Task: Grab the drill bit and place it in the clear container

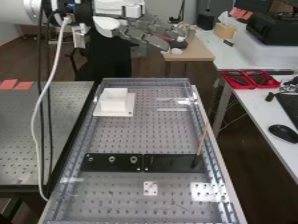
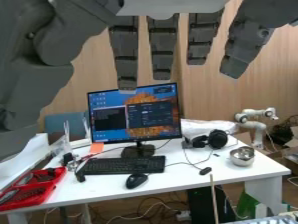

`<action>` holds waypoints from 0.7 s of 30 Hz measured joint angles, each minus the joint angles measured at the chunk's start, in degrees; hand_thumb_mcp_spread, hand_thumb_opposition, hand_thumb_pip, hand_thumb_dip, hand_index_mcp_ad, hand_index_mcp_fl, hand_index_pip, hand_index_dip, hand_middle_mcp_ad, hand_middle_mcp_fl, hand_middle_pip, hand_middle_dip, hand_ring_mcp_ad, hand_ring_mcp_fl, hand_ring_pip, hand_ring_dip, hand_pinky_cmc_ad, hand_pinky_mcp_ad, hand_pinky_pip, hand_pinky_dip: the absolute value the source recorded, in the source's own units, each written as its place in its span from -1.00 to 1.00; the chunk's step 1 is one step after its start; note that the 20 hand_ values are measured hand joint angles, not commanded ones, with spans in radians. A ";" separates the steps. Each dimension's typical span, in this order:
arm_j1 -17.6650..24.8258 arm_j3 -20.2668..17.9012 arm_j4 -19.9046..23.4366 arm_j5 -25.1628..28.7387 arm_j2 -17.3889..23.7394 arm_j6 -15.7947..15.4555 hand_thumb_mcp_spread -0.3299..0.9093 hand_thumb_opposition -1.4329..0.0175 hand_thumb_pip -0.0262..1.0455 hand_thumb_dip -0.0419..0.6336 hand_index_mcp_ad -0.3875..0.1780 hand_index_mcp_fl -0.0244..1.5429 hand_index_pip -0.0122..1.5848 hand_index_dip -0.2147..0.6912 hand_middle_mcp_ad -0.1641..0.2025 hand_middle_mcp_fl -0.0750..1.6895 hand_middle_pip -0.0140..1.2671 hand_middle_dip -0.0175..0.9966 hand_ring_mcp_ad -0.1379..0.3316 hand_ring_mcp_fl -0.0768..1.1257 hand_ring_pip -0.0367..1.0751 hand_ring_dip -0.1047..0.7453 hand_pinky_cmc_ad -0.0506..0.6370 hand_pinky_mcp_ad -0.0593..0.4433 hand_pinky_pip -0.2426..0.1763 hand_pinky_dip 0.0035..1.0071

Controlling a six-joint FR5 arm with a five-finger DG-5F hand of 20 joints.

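Note:
In the high view the hand point(image 1: 145, 34) is high beyond the bench's far end, its fingers extended and apart with nothing held. In the wrist view the fingers of the hand point(image 2: 161, 50) hang down straight. A thin upright rod point(image 1: 201, 140), light above and dark at its foot, leans on the right part of a black plate point(image 1: 171, 163); I cannot tell whether it is the drill bit. The rod point(image 2: 214, 200) also stands low in the wrist view. Faint shiny outlines point(image 1: 173, 109) at the bench's far right may be a clear container, but I cannot tell.
A white square box point(image 1: 114, 99) on a white base stands at the perforated bench's far left. Round metal pieces point(image 1: 112, 159) sit on the black plate's left part. A small white plate point(image 1: 150, 188) lies nearer. The side table holds red trays point(image 1: 249, 79) and a mouse point(image 1: 284, 133).

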 joint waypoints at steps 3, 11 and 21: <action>-0.14 -0.20 0.38 -0.15 0.05 -0.02 0.09 0.05 -0.59 -0.70 0.09 -0.43 -0.91 0.17 0.34 -0.72 -0.78 -0.57 0.32 -0.85 -0.73 -0.63 0.54 0.49 -0.27 -0.70; 0.30 -0.18 0.74 0.14 -0.13 0.02 0.09 0.05 -0.59 -0.70 0.09 -0.43 -0.91 0.17 0.34 -0.72 -0.78 -0.57 0.32 -0.85 -0.73 -0.63 0.54 0.49 -0.27 -0.70; 0.64 -0.05 0.94 -0.55 0.02 -0.13 0.09 0.05 -0.59 -0.70 0.09 -0.43 -0.91 0.17 0.34 -0.72 -0.78 -0.57 0.32 -0.85 -0.73 -0.63 0.54 0.48 -0.27 -0.70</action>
